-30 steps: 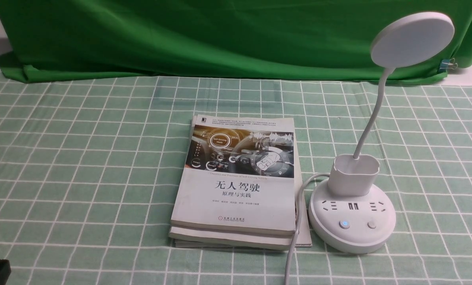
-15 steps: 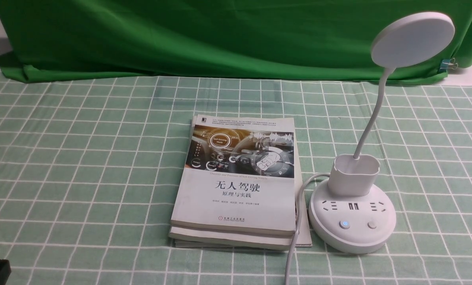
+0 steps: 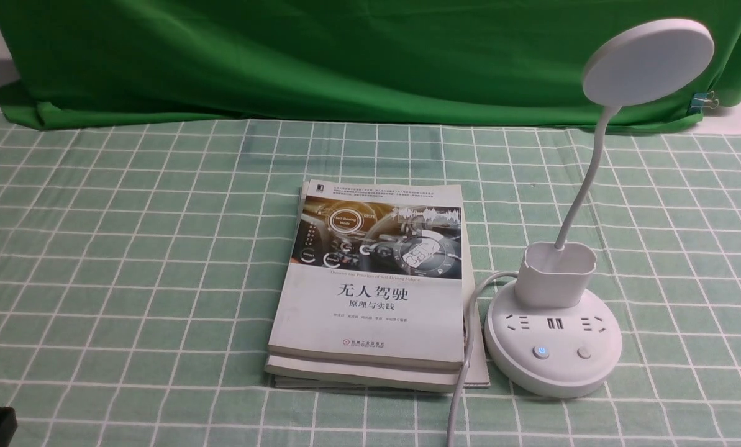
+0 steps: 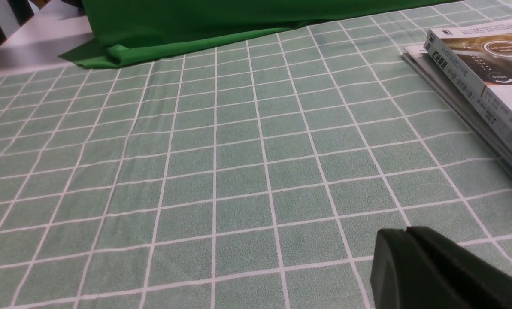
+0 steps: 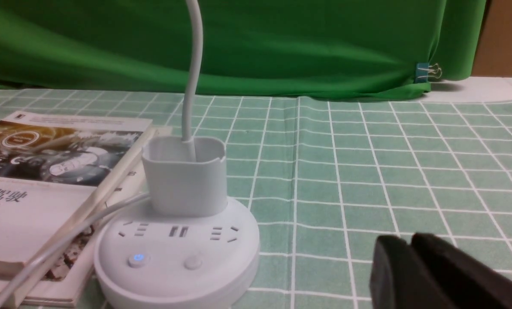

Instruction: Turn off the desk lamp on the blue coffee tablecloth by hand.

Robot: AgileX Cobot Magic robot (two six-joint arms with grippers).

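On the green checked tablecloth (image 3: 128, 248), right of the book stack (image 3: 370, 323): see the desk lamp (image 3: 553, 347)

Note blue glow at left-hand power button (image 3: 541, 352), disc head (image 3: 650, 62) tilted above bent neck (image 3: 584, 180). Log left gripper (image 4: 405, 231) as narrow, closed up. Mark right gripper (image 5: 404, 240) as blurred, can't tell whether fully closed. See cable (image 3: 463, 372) running across book edges.

The desk lamp (image 3: 553, 347) is moulded in smooth white plastic, softly glossy. The checked tablecloth (image 3: 159, 248) and creased green backdrop (image 3: 345, 56) are made of matt cloth. The textbook (image 3: 370, 310) is bound in smooth printed paper.
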